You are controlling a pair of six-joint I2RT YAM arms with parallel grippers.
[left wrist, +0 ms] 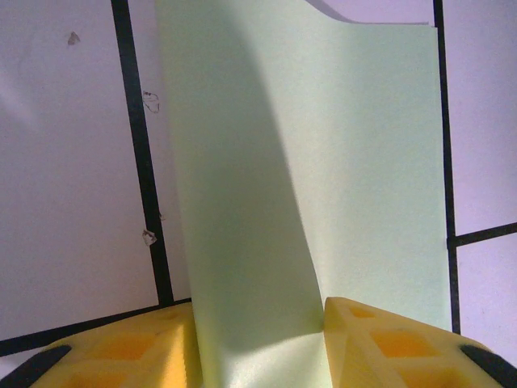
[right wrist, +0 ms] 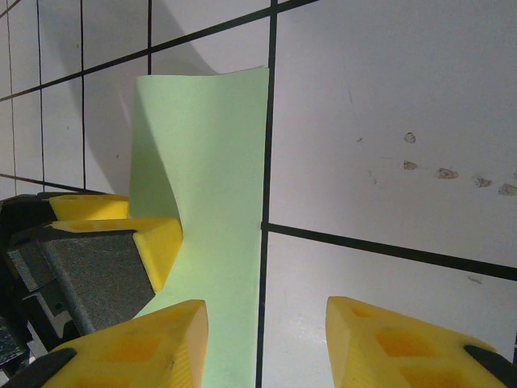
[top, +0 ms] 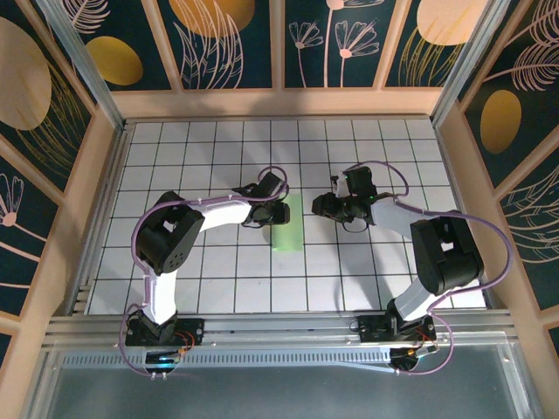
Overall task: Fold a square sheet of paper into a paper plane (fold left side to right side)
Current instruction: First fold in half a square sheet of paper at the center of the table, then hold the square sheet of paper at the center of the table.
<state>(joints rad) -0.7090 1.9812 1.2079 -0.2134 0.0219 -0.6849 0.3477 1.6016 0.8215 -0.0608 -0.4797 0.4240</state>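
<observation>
Pale green sheet of paper (top: 286, 223) mid desk (top: 218, 278), its left flap curled upward, left tool (left wrist: 260, 323) partly open with the raised flap standing unpinched between its fingers, right tool (right wrist: 266, 319) partly open, empty, to the right of the sheet

The paper (top: 287, 223) is mint green, the tabletop (top: 218, 279) white with black grid lines. At 12 o'clock, dark-blue walls (top: 253, 61) bear pale leaves.
</observation>
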